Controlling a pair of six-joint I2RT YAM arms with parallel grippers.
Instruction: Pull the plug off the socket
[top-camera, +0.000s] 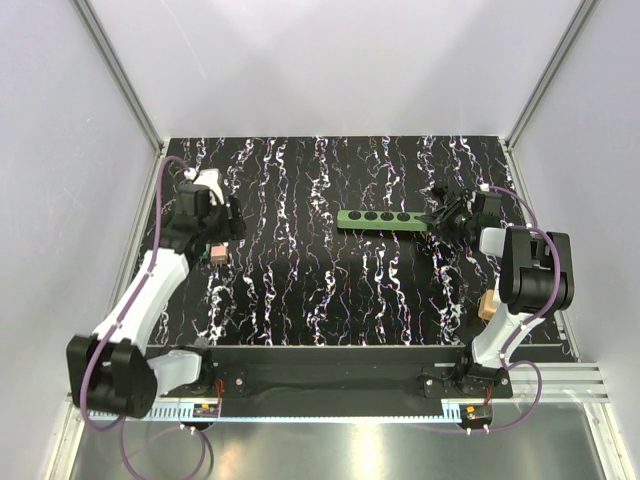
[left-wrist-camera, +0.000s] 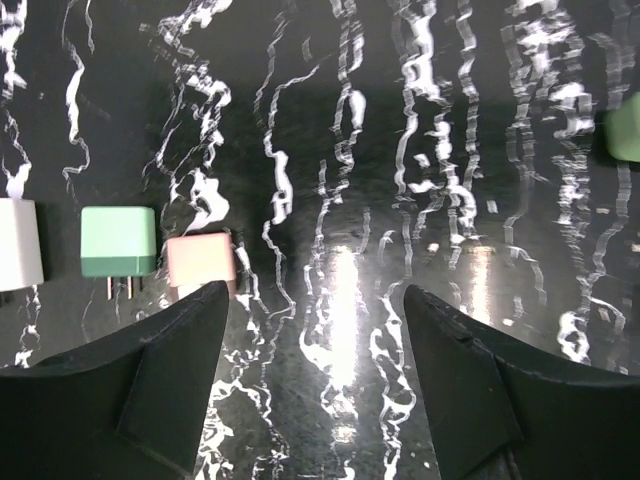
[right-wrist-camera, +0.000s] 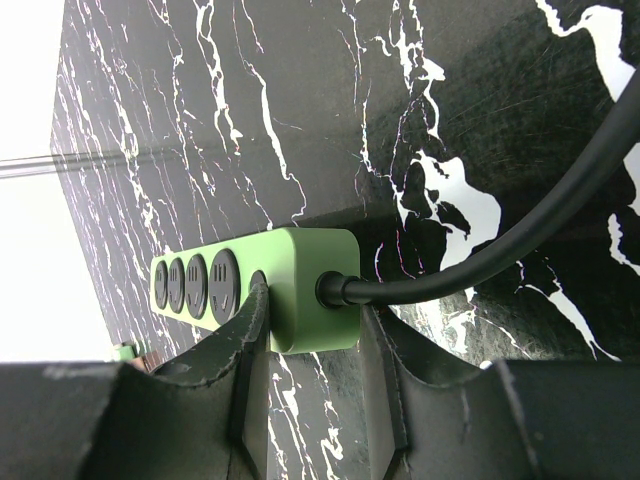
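The right jaws clamped the socket (right-wrist-camera: 295, 280) at its cord end; rigid, light, likely slippery plastic. The left jaws stood released.

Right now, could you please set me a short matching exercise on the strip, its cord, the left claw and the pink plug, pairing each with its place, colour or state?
Things:
1. strip
2. cord
3. left claw
4. pink plug

Descriptions:
A. open, holding nothing
B. black, running out of the strip's end
C. lying beside a green plug
D. green, with round black holes in a row

Pairs: 1-D, 2-B, 3-A, 4-C.
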